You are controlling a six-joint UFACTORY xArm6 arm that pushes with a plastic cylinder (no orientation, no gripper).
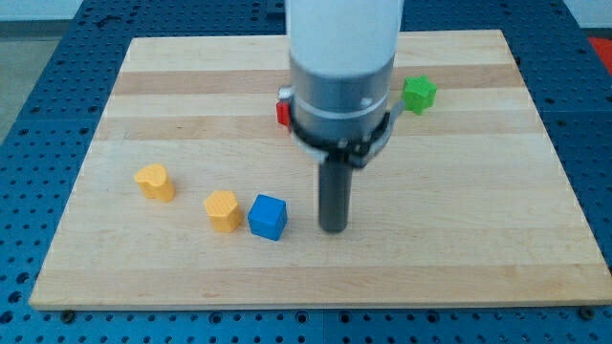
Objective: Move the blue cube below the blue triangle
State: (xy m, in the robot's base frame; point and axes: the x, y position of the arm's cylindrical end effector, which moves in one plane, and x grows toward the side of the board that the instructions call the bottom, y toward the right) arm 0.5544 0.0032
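One blue cube (268, 217) beside my tip (334, 229)

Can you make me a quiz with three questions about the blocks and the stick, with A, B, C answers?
1. Where is my tip compared with the blue cube?
A. On the view's right of it
B. On the view's left of it
C. On top of it

2. How many yellow or orange blocks show?
A. None
B. Two
C. Four

3. Is my tip touching the blue cube?
A. Yes, pressed against it
B. No, bare board shows between them
C. It is lifting it

Answers:
1 A: the rod's end stands on the board to the cube's right in the view.
2 B: a yellow block and an orange block sit to the cube's left.
3 B: a strip of wood shows between tip and cube.

The blue triangle is not in sight; the arm may hide it.
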